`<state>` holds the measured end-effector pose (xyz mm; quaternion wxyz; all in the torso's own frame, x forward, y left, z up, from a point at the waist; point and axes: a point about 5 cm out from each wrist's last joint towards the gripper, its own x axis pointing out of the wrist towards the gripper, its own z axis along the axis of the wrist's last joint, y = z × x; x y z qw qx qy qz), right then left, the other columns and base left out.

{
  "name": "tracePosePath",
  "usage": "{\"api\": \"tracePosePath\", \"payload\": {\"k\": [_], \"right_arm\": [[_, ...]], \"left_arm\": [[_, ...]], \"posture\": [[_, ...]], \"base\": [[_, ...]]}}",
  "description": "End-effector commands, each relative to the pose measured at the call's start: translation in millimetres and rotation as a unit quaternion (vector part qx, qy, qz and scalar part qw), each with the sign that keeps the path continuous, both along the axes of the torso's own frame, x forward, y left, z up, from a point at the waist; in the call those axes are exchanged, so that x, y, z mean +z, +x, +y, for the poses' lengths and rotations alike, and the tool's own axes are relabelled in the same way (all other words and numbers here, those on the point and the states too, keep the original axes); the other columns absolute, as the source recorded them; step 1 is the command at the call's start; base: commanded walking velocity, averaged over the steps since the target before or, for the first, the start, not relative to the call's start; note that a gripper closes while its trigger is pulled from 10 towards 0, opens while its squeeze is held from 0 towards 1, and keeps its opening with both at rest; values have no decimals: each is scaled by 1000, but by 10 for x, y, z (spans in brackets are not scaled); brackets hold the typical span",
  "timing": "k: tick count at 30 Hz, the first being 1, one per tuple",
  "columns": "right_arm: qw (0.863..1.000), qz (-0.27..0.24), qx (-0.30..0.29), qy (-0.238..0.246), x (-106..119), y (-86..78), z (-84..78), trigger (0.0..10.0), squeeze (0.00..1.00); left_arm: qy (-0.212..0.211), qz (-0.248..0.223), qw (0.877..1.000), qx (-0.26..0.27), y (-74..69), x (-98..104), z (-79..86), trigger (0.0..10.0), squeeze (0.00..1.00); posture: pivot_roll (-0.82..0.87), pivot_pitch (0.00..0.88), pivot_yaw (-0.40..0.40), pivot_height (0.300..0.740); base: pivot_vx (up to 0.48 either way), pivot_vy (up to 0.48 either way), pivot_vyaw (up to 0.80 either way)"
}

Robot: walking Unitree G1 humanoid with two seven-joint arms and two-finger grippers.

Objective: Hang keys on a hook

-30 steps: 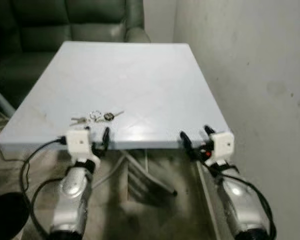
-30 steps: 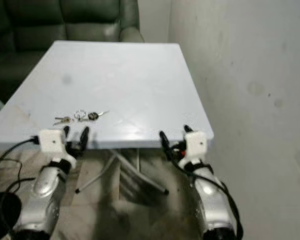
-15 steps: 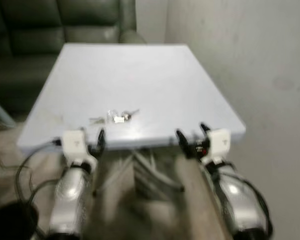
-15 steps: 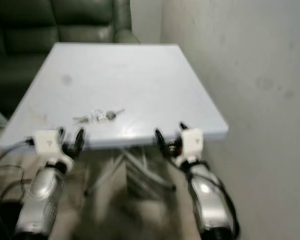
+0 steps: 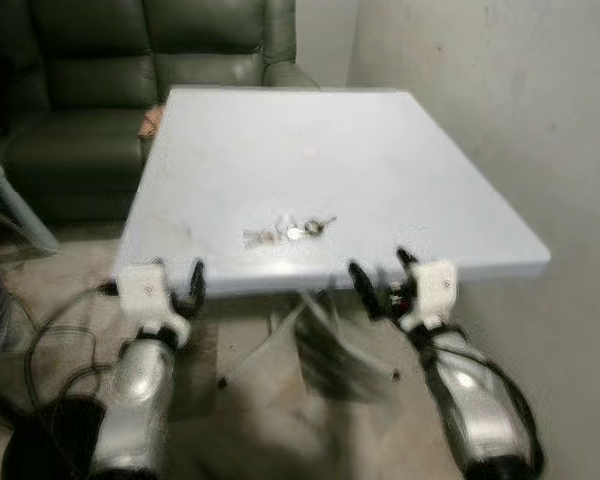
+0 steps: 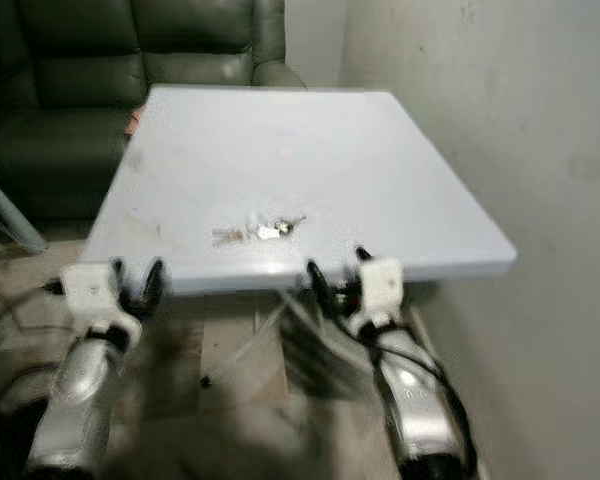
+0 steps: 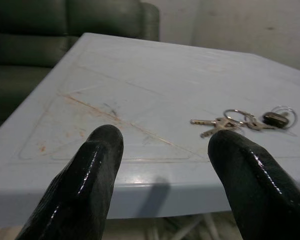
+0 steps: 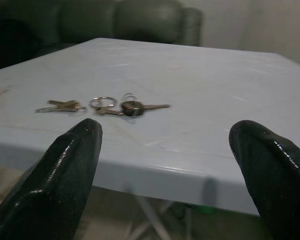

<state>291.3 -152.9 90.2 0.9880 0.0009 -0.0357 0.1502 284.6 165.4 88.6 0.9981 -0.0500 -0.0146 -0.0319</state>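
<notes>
Keys (image 5: pixel 288 231): flat on worktop (image 5: pixel 410 150), near its front edge. Left gripper (image 5: pixel 176 287) and right gripper (image 5: pixel 378 281): jaws apart, just short of that edge.

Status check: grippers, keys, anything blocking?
Left gripper and right gripper open, empty, at table near edge. Keys flat on table, untouched. Nothing between grippers and keys.

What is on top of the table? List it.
A bunch of keys on rings lies near the front edge of the pale table, with some faint stains. Both grippers, left and right, are open, short of that edge.
</notes>
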Motion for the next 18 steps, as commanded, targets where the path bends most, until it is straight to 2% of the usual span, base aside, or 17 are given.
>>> {"api": "tracePosePath", "payload": {"k": [1, 2, 4, 12, 18], "right_arm": [[1000, -13, 12, 5, 69, 29, 71, 10000, 0], [1000, -13, 12, 5, 69, 28, 72, 10000, 0], [1000, -11, 13, 5, 63, 18, 74, 10000, 0], [1000, -9, 16, 2, 58, 5, 69, 10000, 0], [1000, -9, 19, 1, 67, 9, 76, 10000, 0]], "left_arm": [[12, -3, 1000, 9, 0, 25, 87, 10000, 0], [12, -2, 1000, 10, -1, 24, 88, 10000, 0], [20, -2, 1000, 14, -9, 20, 103, 10000, 0], [10, -4, 1000, 17, -42, 28, 96, 10000, 0], [30, 5, 999, 11, -67, 11, 106, 10000, 0]], "posture": [[-86, 7, -39, 740], [-86, 7, -39, 740], [-86, 13, -39, 740], [-80, 25, -43, 740], [-73, 37, -45, 740]], "base": [[0, 480, 0], [0, 480, 0], [0, 0, 0], [0, 0, 0], [0, 0, 0]]}}
